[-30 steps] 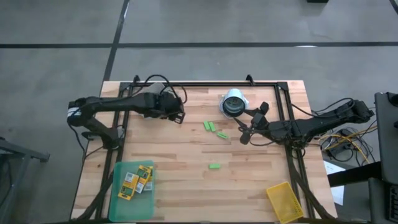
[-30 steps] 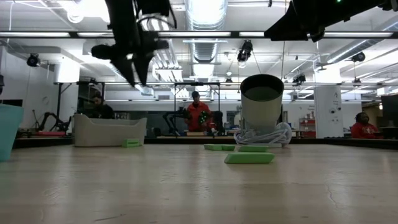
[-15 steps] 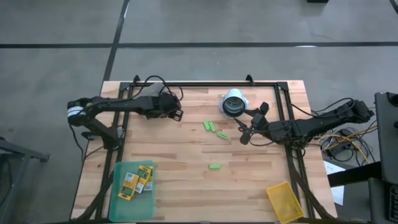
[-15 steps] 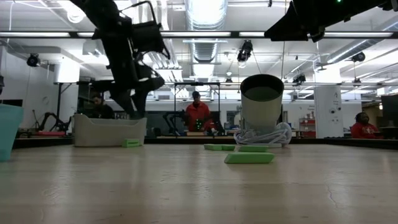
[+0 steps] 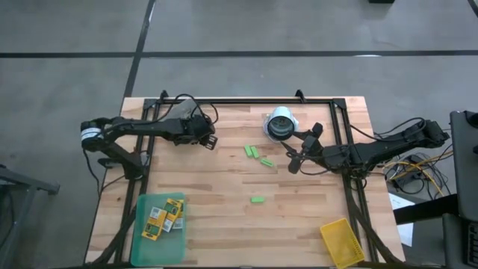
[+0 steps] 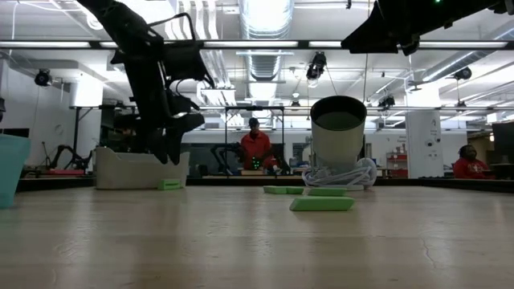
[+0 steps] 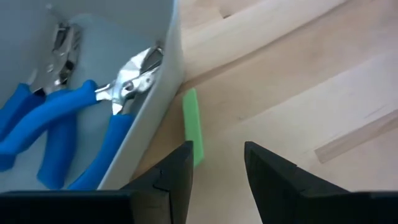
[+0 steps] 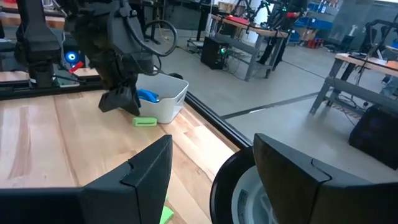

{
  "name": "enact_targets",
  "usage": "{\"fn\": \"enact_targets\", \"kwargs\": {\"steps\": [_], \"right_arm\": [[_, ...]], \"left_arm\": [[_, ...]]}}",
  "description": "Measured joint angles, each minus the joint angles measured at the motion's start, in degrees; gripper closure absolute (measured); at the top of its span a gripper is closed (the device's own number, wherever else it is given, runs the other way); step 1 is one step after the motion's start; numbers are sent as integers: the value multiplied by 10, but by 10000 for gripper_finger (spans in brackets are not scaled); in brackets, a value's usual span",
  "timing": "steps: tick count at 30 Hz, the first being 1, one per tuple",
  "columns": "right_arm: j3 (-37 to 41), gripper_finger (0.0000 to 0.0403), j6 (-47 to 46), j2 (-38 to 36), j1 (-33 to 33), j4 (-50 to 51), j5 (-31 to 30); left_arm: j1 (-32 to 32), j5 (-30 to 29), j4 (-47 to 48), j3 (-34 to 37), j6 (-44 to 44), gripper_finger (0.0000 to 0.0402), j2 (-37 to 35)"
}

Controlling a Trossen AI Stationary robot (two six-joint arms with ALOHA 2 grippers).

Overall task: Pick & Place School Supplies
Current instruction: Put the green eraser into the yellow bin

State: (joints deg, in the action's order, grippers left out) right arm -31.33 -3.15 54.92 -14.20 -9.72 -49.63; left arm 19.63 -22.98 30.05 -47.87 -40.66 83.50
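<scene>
Eraser [image 7: 192, 124]: small, light, stiff green block lying flat on the table against the white bin [image 7: 163, 93]; best pinched across its narrow sides. Left gripper [image 7: 216, 163] hangs over it, jaws apart, empty. Right gripper [image 8: 211, 163] waits by the cup [image 5: 280, 123], also parted. Count: five erasers (four lie mid-table), two scissors [image 7: 59, 124] in the bin

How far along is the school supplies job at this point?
Done: crayon boxes lie in the green tray, blue-handled scissors in the white bin. In hand: nothing; the open left gripper hangs over a green block beside that bin. Left: that block and four loose blocks mid-table. The right gripper waits open by the cup.
</scene>
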Motion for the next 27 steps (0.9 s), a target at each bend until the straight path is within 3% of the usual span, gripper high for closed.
{"fn": "enact_targets", "kwargs": {"steps": [11,18,27], "right_arm": [[0,183,-3,0,0,0,0],[0,183,-3,0,0,0,0],[0,183,-3,1,0,0,0]], "left_arm": [[6,-1,-46,44,29,252,3],[14,20,-67,55,30,252,44],[14,-9,-97,49,40,252,86]]}}
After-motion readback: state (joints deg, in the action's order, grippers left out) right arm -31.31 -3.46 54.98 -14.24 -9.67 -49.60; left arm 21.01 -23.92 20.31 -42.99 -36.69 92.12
